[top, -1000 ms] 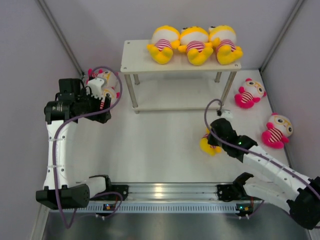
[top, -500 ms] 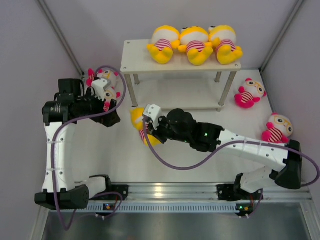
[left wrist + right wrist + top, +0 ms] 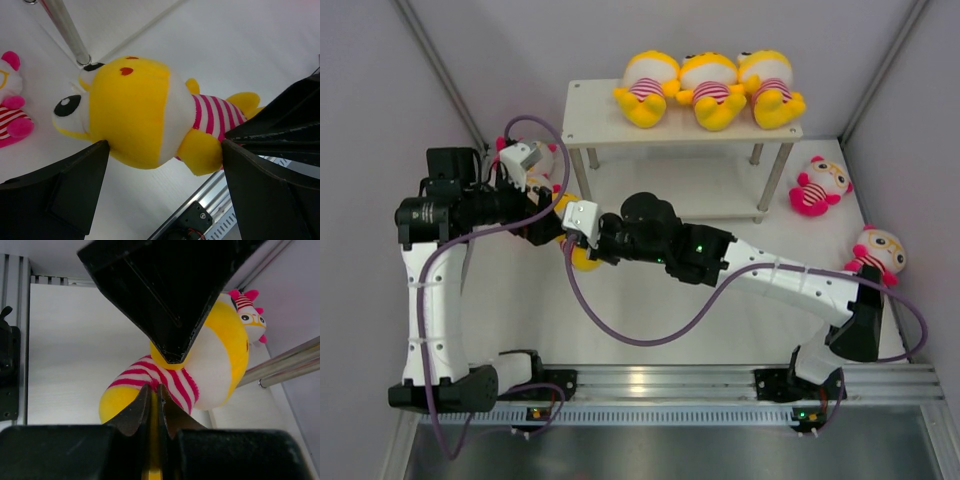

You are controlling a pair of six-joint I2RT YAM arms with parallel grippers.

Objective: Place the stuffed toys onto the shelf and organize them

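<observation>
Yellow doll [image 3: 145,112] lies crosswise between the left gripper's [image 3: 164,144] wide-spread fingers; can't tell if they touch it. Right gripper [image 3: 154,390] is clamped on the doll's lower end, facing the left one. A pink doll [image 3: 10,100] is just outside the left gripper. The shelf [image 3: 590,115] is beyond both grippers, with three yellow dolls [image 3: 710,88] on its top board.

Left end of the shelf [image 3: 582,112] top is left free
The rest is filled by three dolls [image 3: 708,88]; the way past the front-left leg [image 3: 582,185] is crowded by the left gripper [image 3: 164,147], the right gripper [image 3: 154,390], a yellow doll [image 3: 135,110] and a pink doll [image 3: 10,107].
</observation>
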